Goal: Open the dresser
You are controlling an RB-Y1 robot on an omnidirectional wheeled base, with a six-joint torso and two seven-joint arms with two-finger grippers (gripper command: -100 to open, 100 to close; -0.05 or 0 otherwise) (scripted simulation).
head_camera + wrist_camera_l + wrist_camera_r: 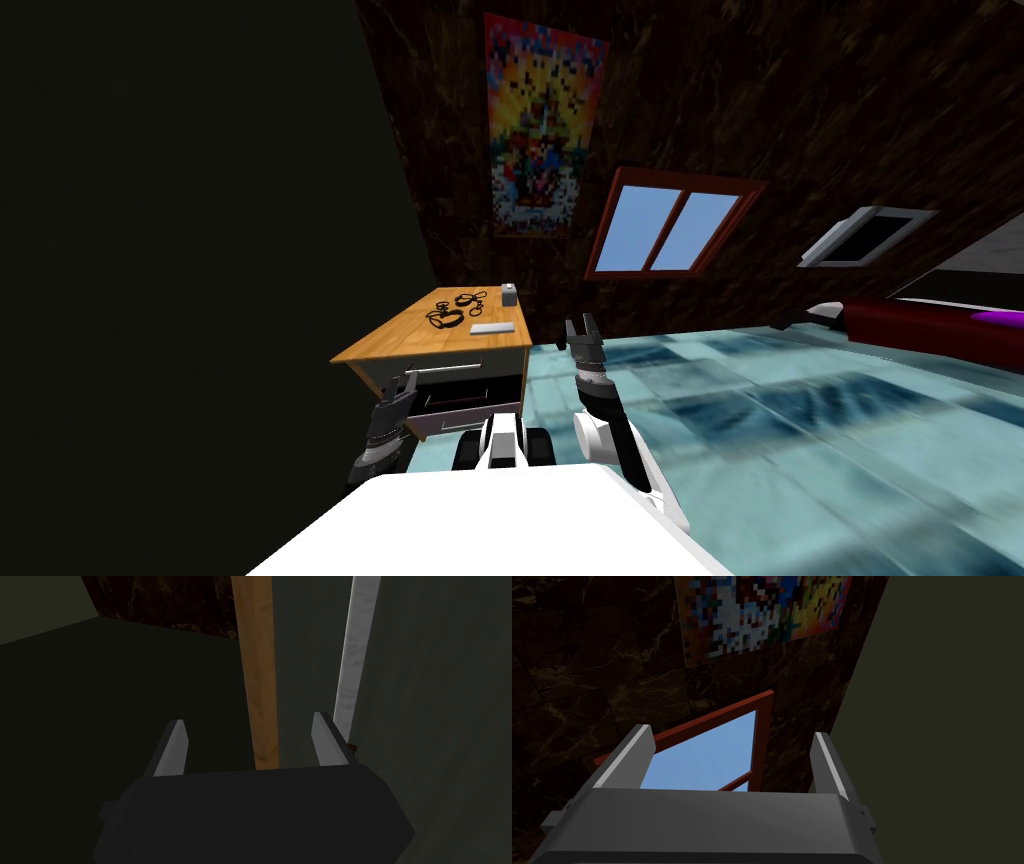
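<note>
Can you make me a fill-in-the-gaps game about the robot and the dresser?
The arm reaching toward the dresser is the robot's ____ one. The left gripper and the right gripper both have their fingers ____. The window shows plain ____ sky.
Missing words: left; open; blue.

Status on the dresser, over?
Left tool open at wood-topped dresser, nothing gripped. Its orange-brown top edge sits between the fingers; silver bar handle lies outside them. Right tool open, raised aside.
</note>
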